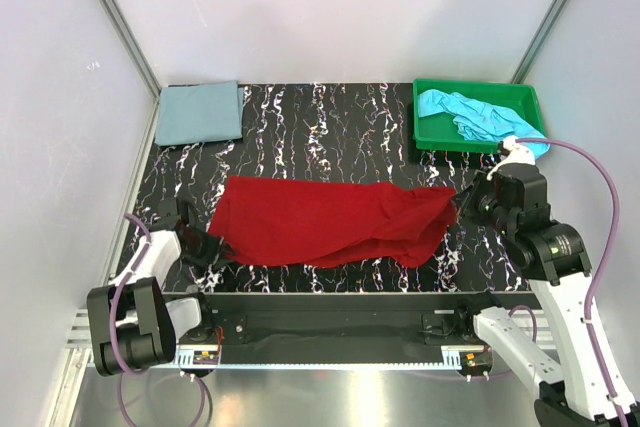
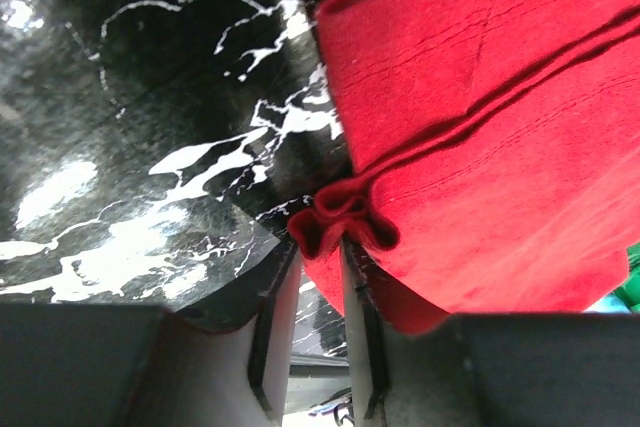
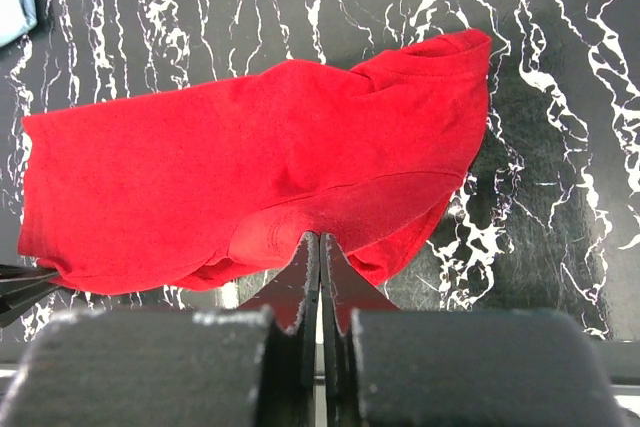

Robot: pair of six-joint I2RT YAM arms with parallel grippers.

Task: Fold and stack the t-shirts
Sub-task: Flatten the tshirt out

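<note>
Progress, we judge, is a third: the grey-blue shirt (image 1: pixel 200 112) lies folded far left and the turquoise shirt (image 1: pixel 470 115) is crumpled in the tray (image 1: pixel 425 137). Mid-scene, the right gripper (image 3: pixel 320 247) pinches the red shirt (image 1: pixel 320 219). The left gripper (image 2: pixel 320 257), jaws narrowly apart, meets its hem; we cannot tell whether it grips.

arms (image 1: pixel 555 292): white shells, black joints | cables (image 1: pixel 600 197): lilac | pincer fingers (image 3: pixel 297 292): black, flat

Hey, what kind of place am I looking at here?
Probably a robotics lab test cell, not a home: white panel walls on a metal frame enclose a black marbled table, a left arm and a right arm are bolted at its near edge, and a red t-shirt lies spread between them.
</note>
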